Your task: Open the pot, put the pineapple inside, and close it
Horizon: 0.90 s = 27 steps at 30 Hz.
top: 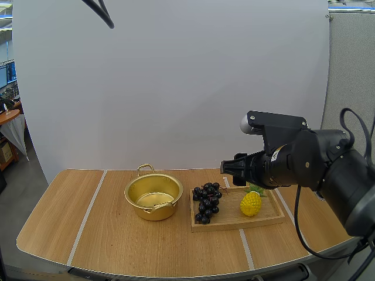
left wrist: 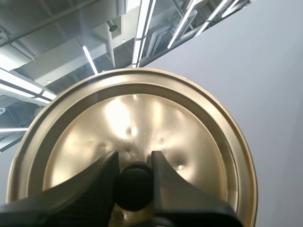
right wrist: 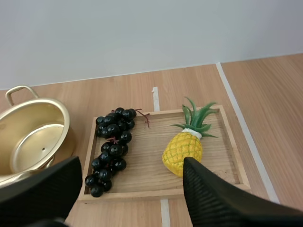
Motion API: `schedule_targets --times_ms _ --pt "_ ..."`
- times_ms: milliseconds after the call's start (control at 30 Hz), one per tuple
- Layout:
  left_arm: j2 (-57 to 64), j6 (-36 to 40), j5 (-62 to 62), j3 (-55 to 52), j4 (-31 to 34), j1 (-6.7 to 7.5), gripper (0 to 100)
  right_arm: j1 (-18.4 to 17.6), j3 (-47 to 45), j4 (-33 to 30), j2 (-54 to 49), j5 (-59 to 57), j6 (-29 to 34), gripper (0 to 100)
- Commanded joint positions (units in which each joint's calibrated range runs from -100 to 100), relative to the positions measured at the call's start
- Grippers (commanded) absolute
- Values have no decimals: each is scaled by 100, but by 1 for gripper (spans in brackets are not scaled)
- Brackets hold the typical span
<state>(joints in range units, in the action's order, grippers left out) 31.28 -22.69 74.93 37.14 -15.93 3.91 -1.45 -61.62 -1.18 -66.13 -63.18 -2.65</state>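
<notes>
Pineapple (right wrist: pixel 182 150) lay on the wooden tray (right wrist: pixel 220 158), just beside the grapes (right wrist: pixel 111 142) and apart from the lidless pot (top: pixel 153 196) on the desk (top: pixel 70 222). Our right end effector (top: pixel 228 168) hung over the tray, fingers spread wide and empty. Our left end effector (left wrist: pixel 134 163) pinched the lid (left wrist: pixel 189 137) by its black knob (left wrist: pixel 134 187). We judged the fruit light and stiff (likely plastic), with a bumpy skin that should grip well. Across the yellow body seemed the best hold, not the thin leaves.
</notes>
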Motion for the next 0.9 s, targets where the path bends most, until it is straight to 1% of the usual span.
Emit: schedule_targets --times_ms 0,100,200,400,467,567,700,800,867 --pt "10 64 -162 43 67 20 0 19 40 -498 298 190 727 100" --pt "10 64 -162 43 67 20 0 19 40 -1108 774 451 1461 100" --pt "10 64 -162 43 67 20 0 19 40 -1685 1337 713 2066 100" --pt "10 64 -162 43 67 20 0 19 54 -2037 2627 983 2860 100" --pt "10 64 -162 43 67 20 0 19 189 -2125 2970 907 3003 100" --pt "10 64 -162 43 67 20 0 19 565 -2127 3399 671 3084 100" --pt "10 64 -162 43 67 20 0 19 1163 -1959 3669 320 3169 100" --pt "10 64 -162 43 67 20 0 19 1523 -1661 3841 -169 3413 100" --pt "10 64 -162 43 67 20 0 19 1668 -1473 4000 -390 3436 100"
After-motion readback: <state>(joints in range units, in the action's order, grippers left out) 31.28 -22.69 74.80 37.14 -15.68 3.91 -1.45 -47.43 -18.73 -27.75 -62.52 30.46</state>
